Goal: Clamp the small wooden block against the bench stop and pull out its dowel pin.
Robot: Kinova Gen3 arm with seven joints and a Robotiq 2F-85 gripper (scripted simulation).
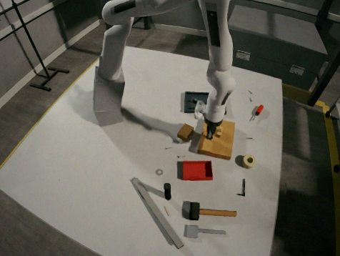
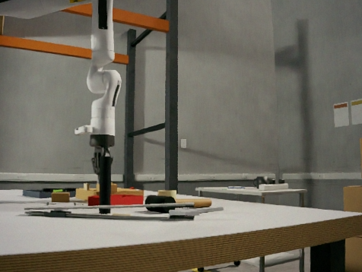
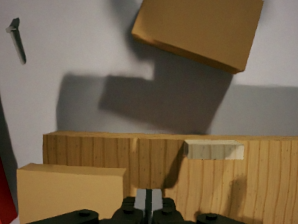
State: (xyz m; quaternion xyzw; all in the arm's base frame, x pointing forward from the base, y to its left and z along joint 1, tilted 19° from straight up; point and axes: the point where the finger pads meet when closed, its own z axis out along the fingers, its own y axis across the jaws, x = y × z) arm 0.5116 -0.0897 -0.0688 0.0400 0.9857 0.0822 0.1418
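My gripper (image 1: 210, 137) (image 3: 148, 205) is shut with nothing between its fingertips, low over the wooden bench board (image 1: 223, 151) (image 3: 95, 150). In the wrist view a plain tan block (image 3: 72, 187) lies on the board left of the fingertips. A pale wooden piece (image 3: 215, 150) sits at the board's edge, right of them. Small light wooden parts (image 1: 219, 131) stand on the board beside the gripper in the top view. I cannot tell which is the stop and which the drilled block. The dowel pin, its hole and any gap between stop and block cannot be made out. No spring clamp can be identified for certain.
A loose brown block (image 1: 186, 132) (image 3: 200, 30) lies beside the board. A dark tray (image 1: 191, 107) with something green is behind; a red tray (image 1: 197, 170) is in front. A black cylinder (image 1: 167, 191) (image 2: 106, 186) stands upright. A tape roll (image 1: 251, 160) and a mallet (image 1: 218, 213) lie nearby.
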